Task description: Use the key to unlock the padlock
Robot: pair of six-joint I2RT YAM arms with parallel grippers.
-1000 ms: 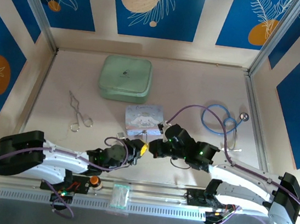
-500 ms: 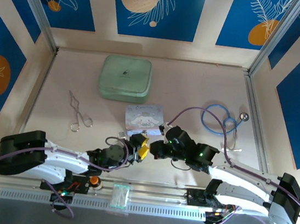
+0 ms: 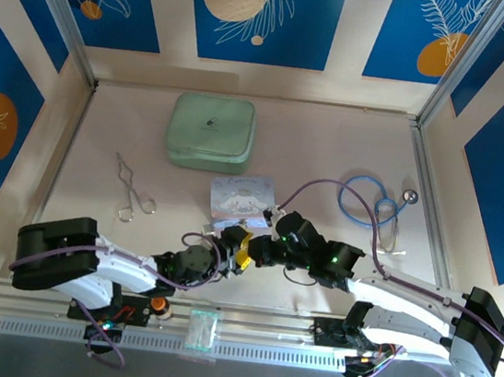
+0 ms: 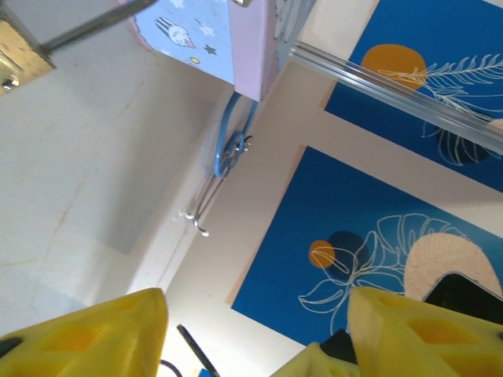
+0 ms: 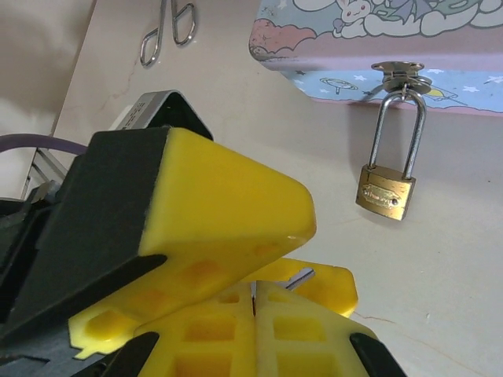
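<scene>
Right wrist view: the cartoon tin (image 5: pixel 377 47) is closed, the padlock (image 5: pixel 385 192) locked through its hasp. The right gripper (image 5: pixel 253 294) has its jaws clenched on the key (image 5: pixel 299 278). The left gripper (image 4: pixel 255 314) has its jaws released.

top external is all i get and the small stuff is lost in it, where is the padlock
observer: on the right wrist view, the padlock hangs from the latch of the cartoon tin, and it looks locked.
operator: who has the key
observer: the right gripper is shut, and a thin silvery tip pokes out between its fingers, likely the key.
operator: left gripper holding anything
observer: no, on the left wrist view the left gripper is open with nothing between its fingers.
</scene>
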